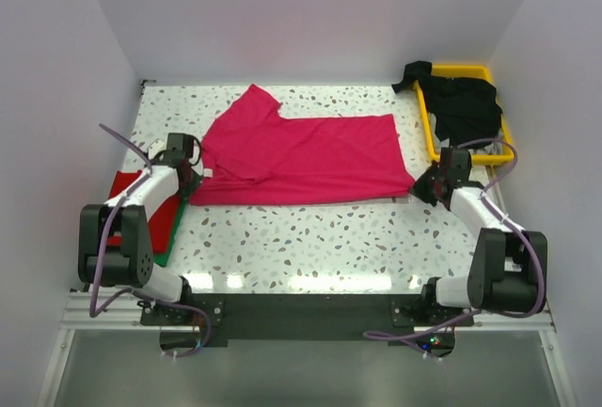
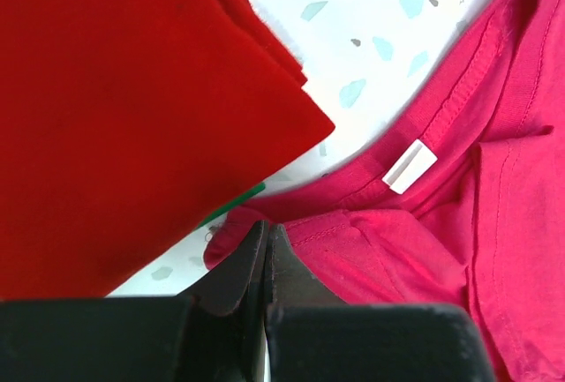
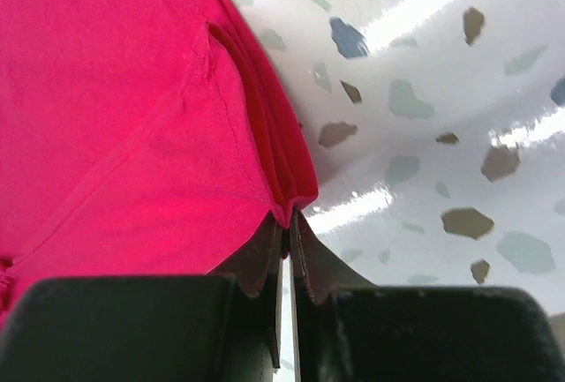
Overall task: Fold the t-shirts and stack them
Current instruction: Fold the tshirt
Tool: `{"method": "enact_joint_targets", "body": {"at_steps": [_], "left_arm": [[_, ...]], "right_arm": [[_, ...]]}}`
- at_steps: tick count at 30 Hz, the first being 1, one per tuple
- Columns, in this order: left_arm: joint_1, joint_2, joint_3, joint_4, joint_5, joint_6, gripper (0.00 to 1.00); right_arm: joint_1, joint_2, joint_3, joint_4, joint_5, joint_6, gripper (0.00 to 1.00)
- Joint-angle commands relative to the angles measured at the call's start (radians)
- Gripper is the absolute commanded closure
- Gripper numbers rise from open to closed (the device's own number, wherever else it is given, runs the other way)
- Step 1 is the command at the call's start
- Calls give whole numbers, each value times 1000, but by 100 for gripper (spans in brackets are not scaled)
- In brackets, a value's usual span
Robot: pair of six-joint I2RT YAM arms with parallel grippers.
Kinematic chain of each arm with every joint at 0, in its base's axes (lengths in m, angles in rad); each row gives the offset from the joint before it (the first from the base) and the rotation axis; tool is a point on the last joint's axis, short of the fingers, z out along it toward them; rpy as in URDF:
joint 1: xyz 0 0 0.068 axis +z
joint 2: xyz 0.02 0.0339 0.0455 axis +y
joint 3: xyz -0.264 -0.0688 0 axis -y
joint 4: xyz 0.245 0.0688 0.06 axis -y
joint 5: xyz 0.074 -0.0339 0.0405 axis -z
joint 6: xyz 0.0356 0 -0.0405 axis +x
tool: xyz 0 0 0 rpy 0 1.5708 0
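The magenta-pink t-shirt lies spread across the middle of the table, folded lengthwise. My left gripper is shut on its left collar end; the wrist view shows the pink cloth pinched at the fingertips. My right gripper is shut on the shirt's right lower corner. A folded red t-shirt lies on a green one at the left, red cloth filling the upper left of the left wrist view. Black t-shirts lie in the tray.
A yellow plastic tray stands at the back right and holds the black cloth. White walls close in the table at left, back and right. Speckled tabletop shows in front of the pink shirt.
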Motion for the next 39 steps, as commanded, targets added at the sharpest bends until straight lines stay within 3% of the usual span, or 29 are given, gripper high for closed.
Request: {"method": "enact_joint_targets", "body": {"at_steps": [1,11,14,19,21,22,23,25,28,30,36,39], "left_arm": [[9,-81,-37,-29,-47,-1,100],[-1,-174,-131,-18,-21,13,100],[-5,-164,-143,17,25,43,100],[-8,-171,-154,66,92,86,99],[-7,-194,-160,95,118,111,89],[-8,-220,-157,97,135,115,73],[-8,-232,-152,91,140,120,64],[-7,-262,-125,85,157,144,42],[-7,-286,-71,53,184,163,32],[-7,-302,-50,53,209,178,31],[-10,-360,-37,89,292,220,30],[-10,-351,-54,117,319,214,30]], "right_arm": [[-43,-84,-43,-72,-15,-28,96],[-137,-231,-138,-173,-85,-51,92],[-140,-265,-152,-198,-88,-57,83],[-139,-322,-152,-207,-121,-69,51],[-137,-330,-135,-192,-179,-98,43],[-137,-337,-119,-184,-208,-107,42],[-136,-343,-108,-175,-232,-121,39],[-82,-359,-64,-158,-219,-127,36],[143,-354,35,-173,-13,-135,36],[296,-316,69,-127,43,-123,36],[595,-91,236,8,151,-198,37],[725,58,399,29,208,-258,41]]}}
